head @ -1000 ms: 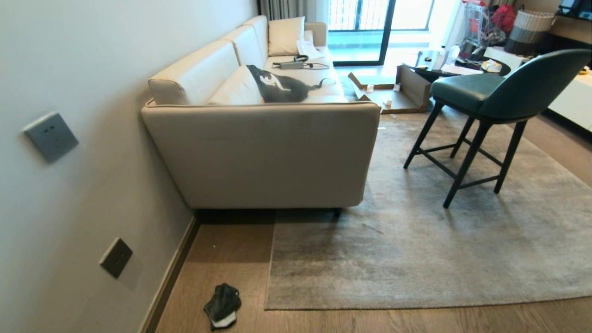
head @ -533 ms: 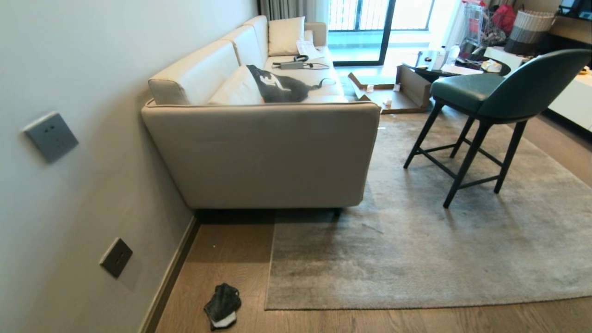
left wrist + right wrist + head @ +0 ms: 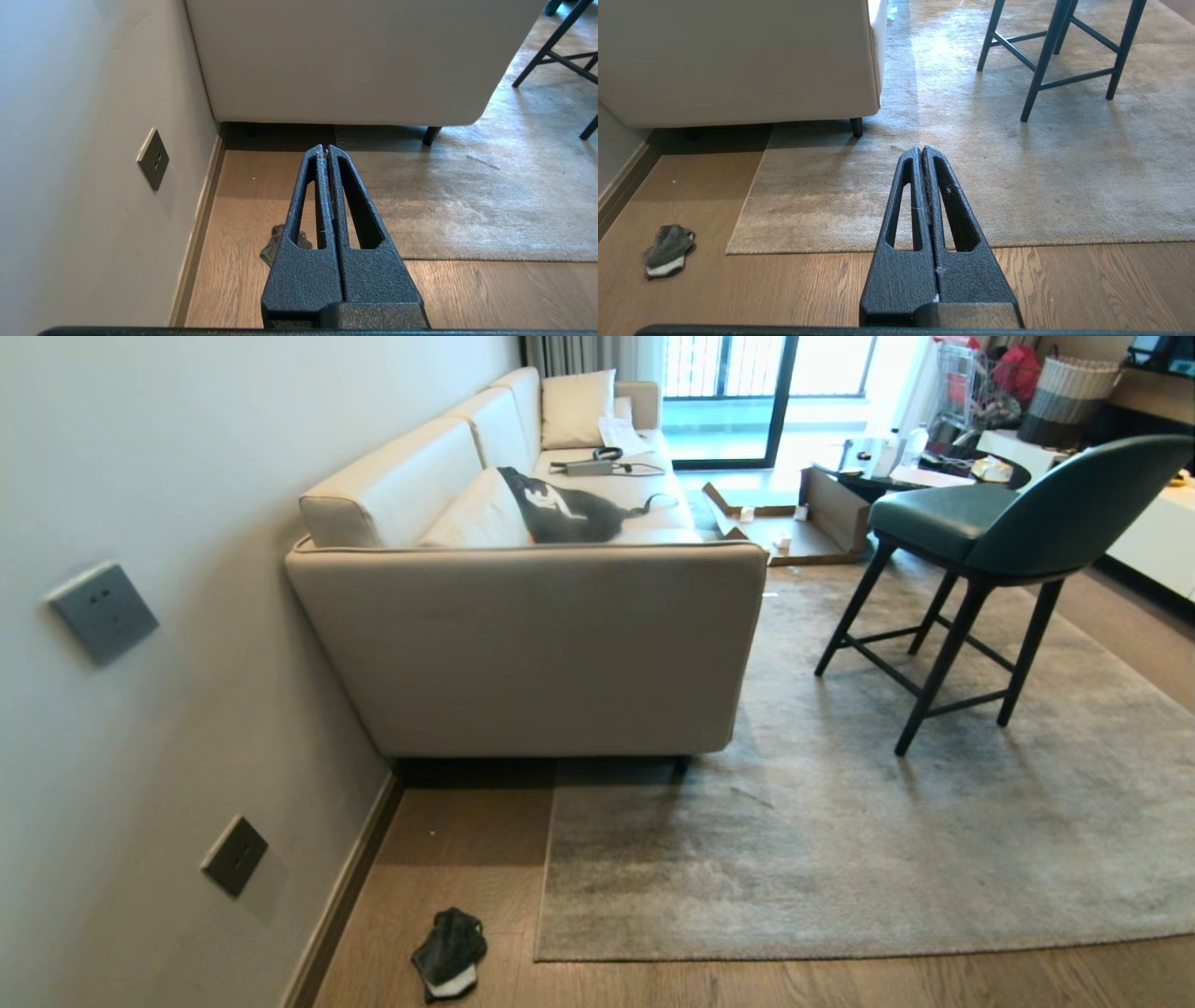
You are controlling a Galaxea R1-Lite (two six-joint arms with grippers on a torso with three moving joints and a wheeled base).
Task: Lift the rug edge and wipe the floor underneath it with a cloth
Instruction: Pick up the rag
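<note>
Nothing is done so far as we can see; rug edge (image 3: 747, 957) lies flat, cloth (image 3: 450, 952) sits on the floor (image 3: 448, 859) beside it; left gripper (image 3: 325, 150) and right gripper (image 3: 921, 151) are closed and empty.

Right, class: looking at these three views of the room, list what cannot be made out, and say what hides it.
- Cloth, left wrist view: mostly behind the shut left gripper.
- Floor under the rug edge, head view: covered by the flat rug.
- Floor under the sofa, all views: in deep shadow.
- Rug's right side, head view: cut off by the picture edge.
</note>
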